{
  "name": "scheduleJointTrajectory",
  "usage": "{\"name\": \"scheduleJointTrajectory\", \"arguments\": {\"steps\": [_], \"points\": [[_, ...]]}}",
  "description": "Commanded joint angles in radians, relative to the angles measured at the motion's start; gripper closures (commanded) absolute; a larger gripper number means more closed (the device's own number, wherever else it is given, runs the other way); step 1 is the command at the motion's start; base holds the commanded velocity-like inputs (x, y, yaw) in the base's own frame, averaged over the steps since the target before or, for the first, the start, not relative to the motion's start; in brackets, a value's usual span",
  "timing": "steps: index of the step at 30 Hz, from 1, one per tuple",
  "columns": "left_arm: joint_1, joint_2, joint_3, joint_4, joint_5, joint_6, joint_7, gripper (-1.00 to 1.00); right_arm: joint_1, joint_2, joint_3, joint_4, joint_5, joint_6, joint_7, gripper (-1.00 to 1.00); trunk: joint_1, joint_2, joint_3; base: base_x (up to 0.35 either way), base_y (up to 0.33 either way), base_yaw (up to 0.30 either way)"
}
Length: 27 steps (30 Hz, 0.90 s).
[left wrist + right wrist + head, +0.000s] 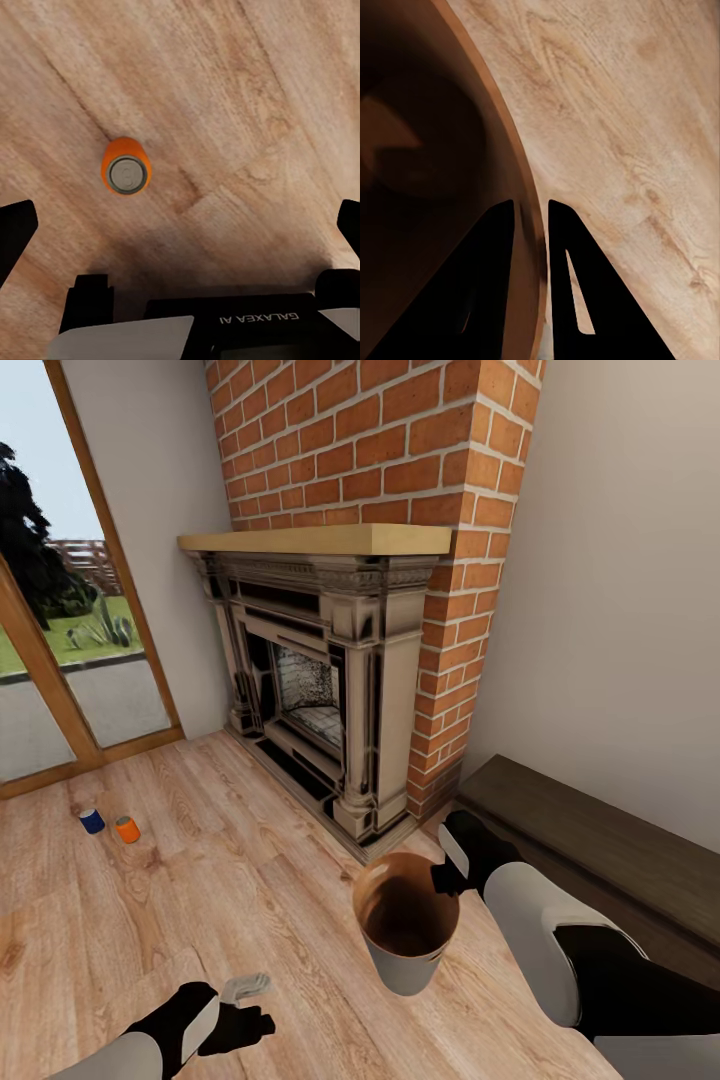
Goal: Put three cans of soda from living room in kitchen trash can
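— While the left gripper (180, 225) is hanging above the floor (200, 880) with its fingers spread wide apart and nothing between them, what is lying under it?

— An orange can (126, 166) is standing upright on the boards, its long axis pointing up at the wrist camera, off toward one finger and not centred in the gap; the left arm is the nearer one, so the coming move is probably turning on sliding sideways before descending.

— And the right gripper (531, 217)?

— Its two fingers are sitting close together, clamped on the rim of the trash can (405, 920); one finger is reaching inside, one outside; the bin is hanging beside the fireplace (320, 690).

— Where are the other cans?

— A blue can (92, 820) and a second orange can (127, 829) are standing near the glass doors (60, 660), just beside each other.

— Anything hard to make out?

— From the head, the left hand is covering the can beneath it; the bin's dark interior is too murky to read.
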Motion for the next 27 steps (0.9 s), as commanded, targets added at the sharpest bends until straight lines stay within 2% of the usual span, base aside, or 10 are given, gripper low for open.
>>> {"name": "scheduleJointTrajectory", "arguments": {"steps": [1,6,9,13,15,27], "points": [[0.0,0.0,0.0,0.0,0.0,0.001,0.0,-1.0,0.0,0.0,-0.002,0.0,-0.011,0.0,0.003,1.0,0.0,0.0,0.0,0.0,0.0,0.0],[0.0,0.001,0.001,0.0,0.002,0.002,0.0,-1.0,0.0,0.0,-0.002,0.0,-0.011,0.0,0.003,1.0,0.0,0.0,0.0,0.0,0.0,0.0],[0.0,0.001,0.001,0.0,0.013,0.001,-0.001,-1.0,0.0,0.0,-0.002,0.0,-0.011,0.0,0.003,1.0,0.011,-0.021,-0.009,0.0,0.0,0.0],[0.0,0.002,0.0,0.0,0.048,-0.001,-0.006,-1.0,0.0,0.0,-0.002,0.0,-0.011,0.0,0.003,1.0,0.027,-0.049,-0.022,0.0,0.0,0.0],[0.0,0.003,0.0,0.001,0.055,0.0,-0.008,-1.0,0.0,-0.001,-0.002,0.001,-0.011,0.0,0.003,1.0,0.034,-0.063,-0.028,0.0,0.0,0.0],[0.001,0.006,0.0,0.001,0.066,-0.002,-0.042,-1.0,0.0,-0.001,-0.001,0.001,-0.011,0.0,0.003,1.0,0.08,-0.147,-0.066,0.0,0.0,0.0]]}}
